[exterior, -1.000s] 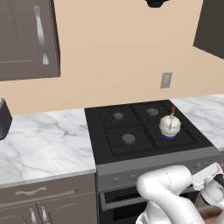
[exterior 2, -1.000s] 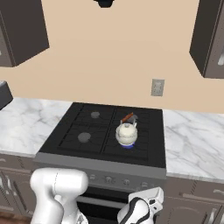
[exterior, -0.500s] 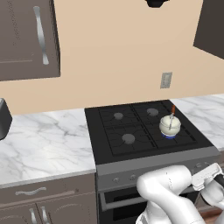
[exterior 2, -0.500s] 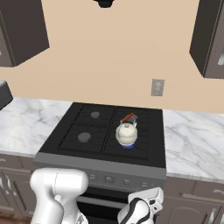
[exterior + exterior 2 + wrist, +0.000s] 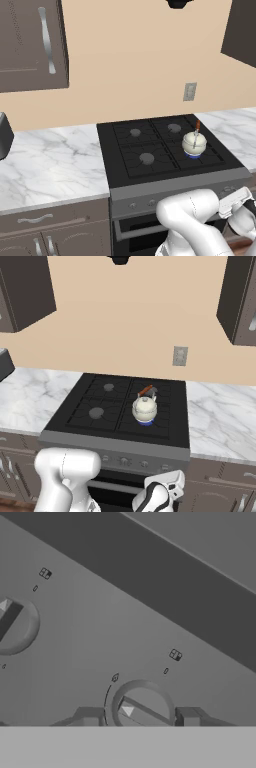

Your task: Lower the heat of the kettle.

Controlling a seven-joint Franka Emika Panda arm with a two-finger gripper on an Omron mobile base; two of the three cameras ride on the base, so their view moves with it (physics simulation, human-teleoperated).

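The small cream-white kettle (image 5: 193,143) (image 5: 144,408) with its red-tipped handle stands on the stove's front right burner over a bluish ring. In the hand view my gripper (image 5: 140,718) is pressed up to the stove's grey control panel (image 5: 90,647). Its two dark fingertips (image 5: 90,717) stand open on either side of a round knob (image 5: 142,708), not shut on it. The knob's bar and white pointer mark point to the upper left of that view. My hand (image 5: 239,206) (image 5: 165,490) hangs low in front of the panel, below the kettle's side of the stove.
A second knob (image 5: 12,623) sits to the left on the panel. The black cooktop (image 5: 150,145) has three bare burners. Marble counters (image 5: 45,165) (image 5: 220,411) flank the stove, with dark cabinets above and an outlet (image 5: 189,91) on the wall.
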